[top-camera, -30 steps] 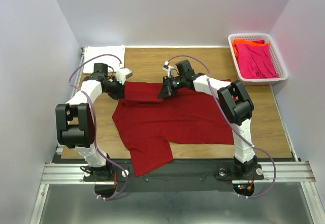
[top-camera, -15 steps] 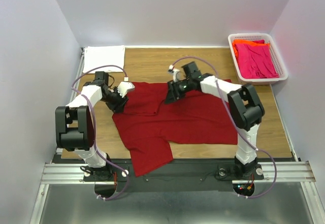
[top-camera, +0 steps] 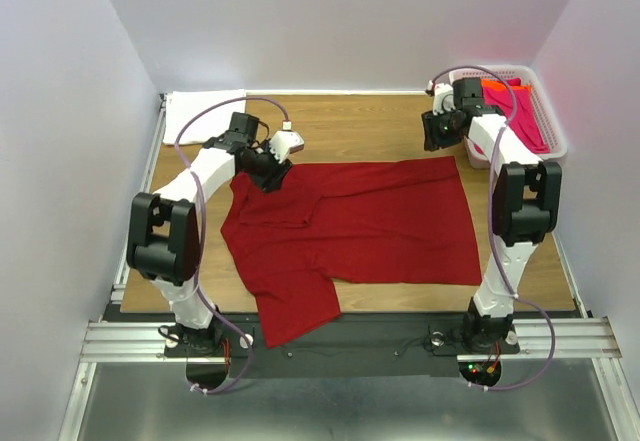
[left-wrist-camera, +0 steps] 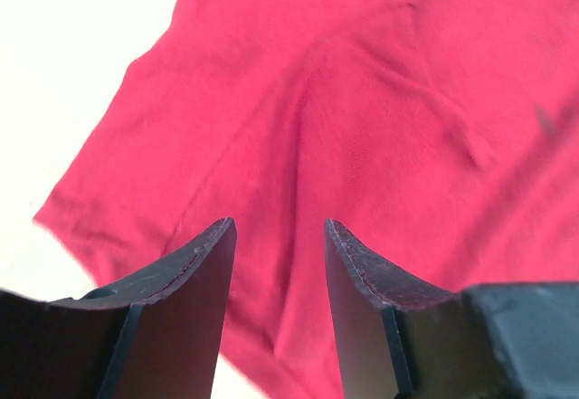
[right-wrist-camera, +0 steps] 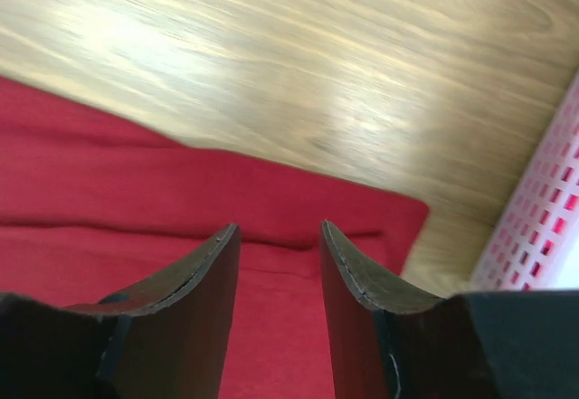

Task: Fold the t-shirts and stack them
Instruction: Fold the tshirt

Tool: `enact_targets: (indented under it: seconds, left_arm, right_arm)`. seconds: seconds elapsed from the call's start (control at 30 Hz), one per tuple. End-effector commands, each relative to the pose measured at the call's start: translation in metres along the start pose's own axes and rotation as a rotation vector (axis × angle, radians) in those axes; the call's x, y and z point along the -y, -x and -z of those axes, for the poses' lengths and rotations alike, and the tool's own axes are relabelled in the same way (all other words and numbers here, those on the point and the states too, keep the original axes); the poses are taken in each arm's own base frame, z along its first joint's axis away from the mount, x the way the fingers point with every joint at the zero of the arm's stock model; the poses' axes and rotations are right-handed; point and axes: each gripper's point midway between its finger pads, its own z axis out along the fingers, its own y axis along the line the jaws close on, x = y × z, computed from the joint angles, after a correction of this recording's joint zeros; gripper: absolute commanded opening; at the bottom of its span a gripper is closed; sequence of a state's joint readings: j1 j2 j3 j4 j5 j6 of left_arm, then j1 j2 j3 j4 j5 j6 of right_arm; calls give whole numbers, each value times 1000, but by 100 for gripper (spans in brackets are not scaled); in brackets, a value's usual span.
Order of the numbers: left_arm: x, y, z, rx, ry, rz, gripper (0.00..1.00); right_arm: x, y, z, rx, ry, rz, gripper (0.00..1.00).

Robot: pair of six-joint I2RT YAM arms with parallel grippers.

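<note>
A large dark red t-shirt (top-camera: pixel 350 221) lies spread on the wooden table, one sleeve hanging over the near edge. My left gripper (top-camera: pixel 272 173) hovers open over its far left shoulder; in the left wrist view the open gripper (left-wrist-camera: pixel 276 227) has red cloth (left-wrist-camera: pixel 362 128) below it. My right gripper (top-camera: pixel 434 139) is open above the shirt's far right corner, beside the basket; the right wrist view shows the gripper (right-wrist-camera: pixel 279 229) over that corner (right-wrist-camera: pixel 136 200). A folded white t-shirt (top-camera: pixel 205 116) lies at the back left. Pink (top-camera: pixel 530 111) and orange (top-camera: pixel 497 86) t-shirts sit in the basket.
The white lattice basket (top-camera: pixel 500 69) stands at the back right corner, its wall (right-wrist-camera: pixel 543 227) close to my right fingers. Bare wood (top-camera: pixel 350 126) runs behind the red shirt. White walls enclose the table on three sides.
Both grippers have opened and let go of the red shirt's folded-in far sleeve. The right arm swung right to the basket side, the left one moved back and right. The shirt's far edge now lies straighter.
</note>
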State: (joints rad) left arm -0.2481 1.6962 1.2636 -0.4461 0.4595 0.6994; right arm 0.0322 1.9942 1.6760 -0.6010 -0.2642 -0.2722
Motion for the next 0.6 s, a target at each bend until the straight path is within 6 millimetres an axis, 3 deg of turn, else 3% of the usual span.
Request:
enact_targets:
  seconds: [0.0, 0.27, 0.57]
  left_arm:
    - [-21, 3, -14, -12, 75, 99, 55]
    - [-26, -13, -36, -59, 83, 131, 55]
    - [-28, -36, -48, -118, 109, 155, 55]
  right_arm:
    - [29, -18, -4, -106, -126, 79, 46]
    - [32, -34, -30, -156, -112, 40, 43]
    - [42, -53, -33, -225, -163, 60, 34]
